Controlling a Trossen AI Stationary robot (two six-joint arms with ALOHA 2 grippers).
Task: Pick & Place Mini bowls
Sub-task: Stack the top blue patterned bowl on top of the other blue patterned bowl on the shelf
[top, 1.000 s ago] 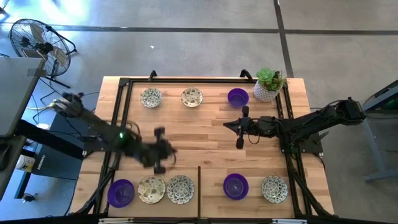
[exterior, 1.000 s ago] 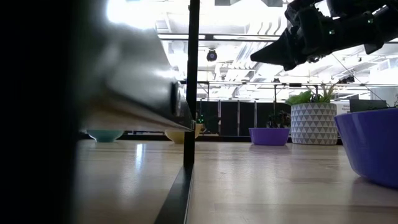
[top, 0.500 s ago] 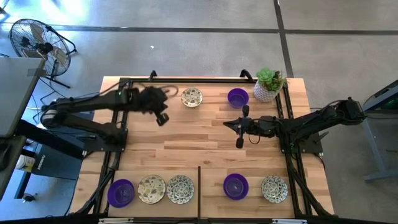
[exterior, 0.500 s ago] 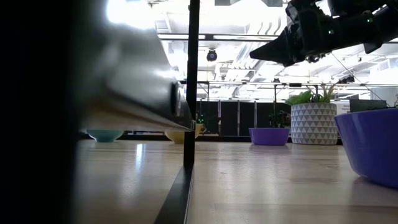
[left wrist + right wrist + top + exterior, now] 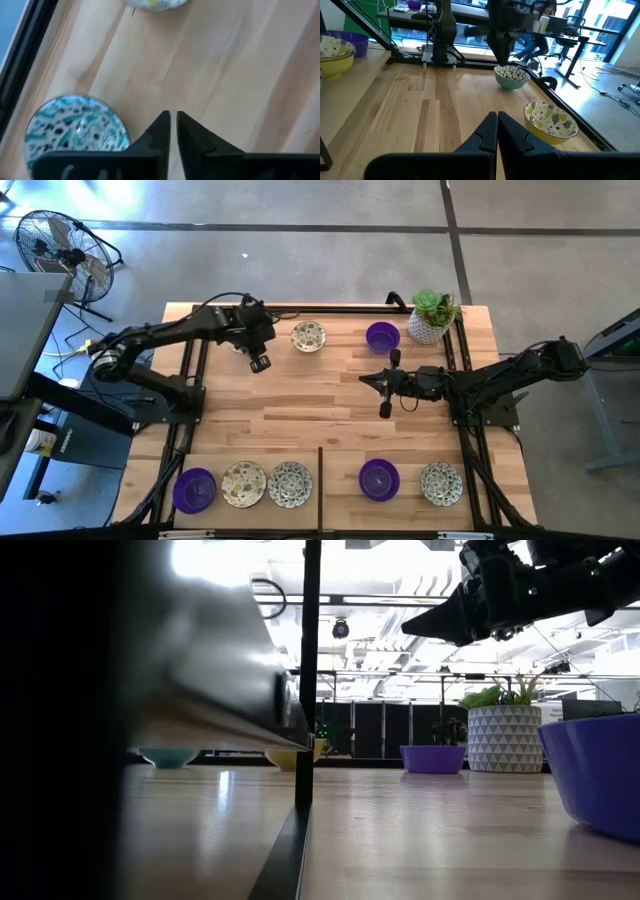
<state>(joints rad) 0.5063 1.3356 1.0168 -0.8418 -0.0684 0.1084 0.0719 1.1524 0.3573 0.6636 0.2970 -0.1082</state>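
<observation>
Two claws show to us. Our left claw [image 5: 259, 363], fingers nearly together and empty, hangs over the worktop's [image 5: 330, 405] far left beside a patterned mini bowl [image 5: 76, 130]. Our right claw [image 5: 386, 392] waits mid-worktop, closed and empty.

4 cameras on 1 table [image 5: 330, 395].
High view looks straight down over everything; low view sits at tabletop level, looking flat across to the plant pot [image 5: 503, 738] and the room behind. Left wrist view hangs close above a patterned bowl [image 5: 76, 129]; right wrist view looks level across the boards, catching that same bowl [image 5: 512, 76] too.
</observation>
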